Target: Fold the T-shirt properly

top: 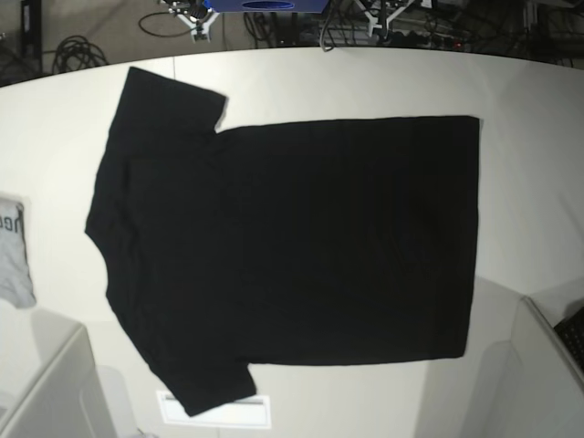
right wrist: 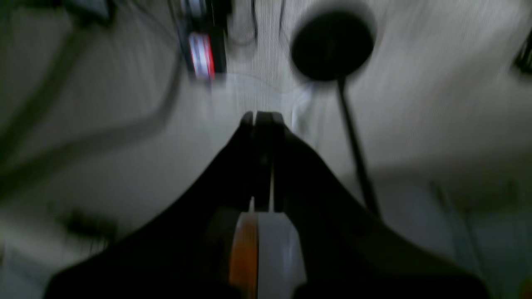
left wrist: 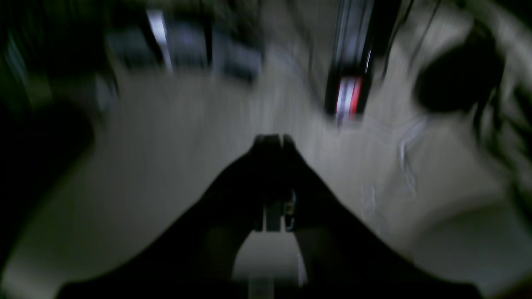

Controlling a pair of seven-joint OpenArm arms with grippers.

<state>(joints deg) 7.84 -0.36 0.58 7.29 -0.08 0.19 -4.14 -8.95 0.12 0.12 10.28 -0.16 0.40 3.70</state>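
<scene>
T-shirt: flat on table. Fingers pressed together, empty. Risk: single-layer pinch bunches cloth, skewing fold.

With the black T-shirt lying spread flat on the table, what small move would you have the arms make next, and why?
Probably open both grippers and bring them down toward the T-shirt. It lies flat and unfolded on the table, plain side up, with neither arm over it in the base view. The left gripper and right gripper are shut on nothing.
</scene>
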